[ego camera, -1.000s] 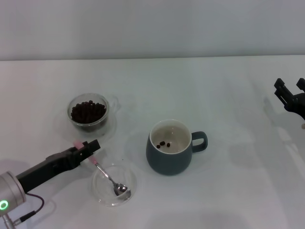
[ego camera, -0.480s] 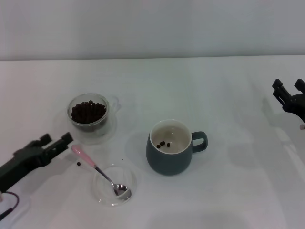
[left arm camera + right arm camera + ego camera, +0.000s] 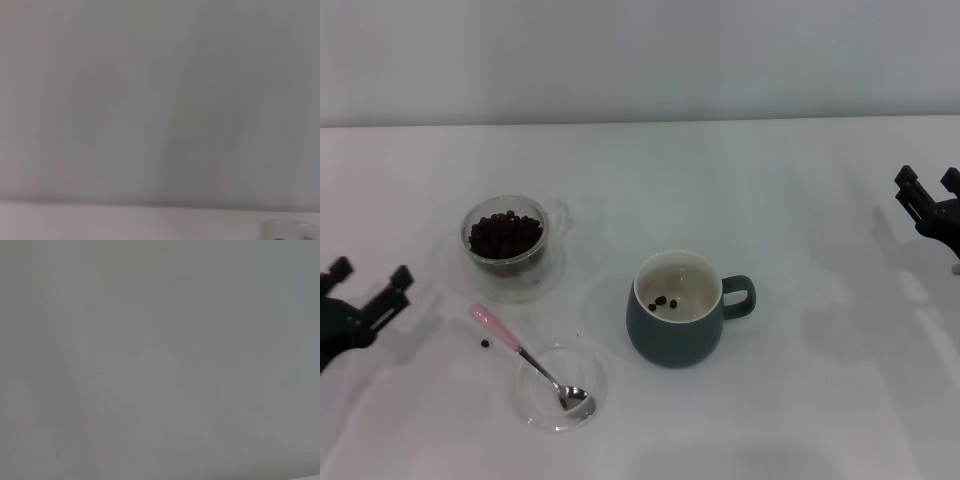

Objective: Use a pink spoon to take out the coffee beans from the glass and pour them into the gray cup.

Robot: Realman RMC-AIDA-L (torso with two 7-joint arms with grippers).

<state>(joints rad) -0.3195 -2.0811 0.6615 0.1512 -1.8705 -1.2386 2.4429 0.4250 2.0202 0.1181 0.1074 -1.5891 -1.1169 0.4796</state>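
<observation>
Lying with its bowl in the shallow glass dish (image 3: 533,408), the pink spoon (image 3: 525,355) looks light, stiff and slippery, best pinched mid-handle by the empty, spread-fingered left gripper (image 3: 365,288) nearby.

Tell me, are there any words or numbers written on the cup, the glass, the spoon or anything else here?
No text: none shows on the gray cup, the glass, the pink spoon, the clear dish, the table or either gripper.
Both wrist views show only blank surface, nothing to read.
</observation>
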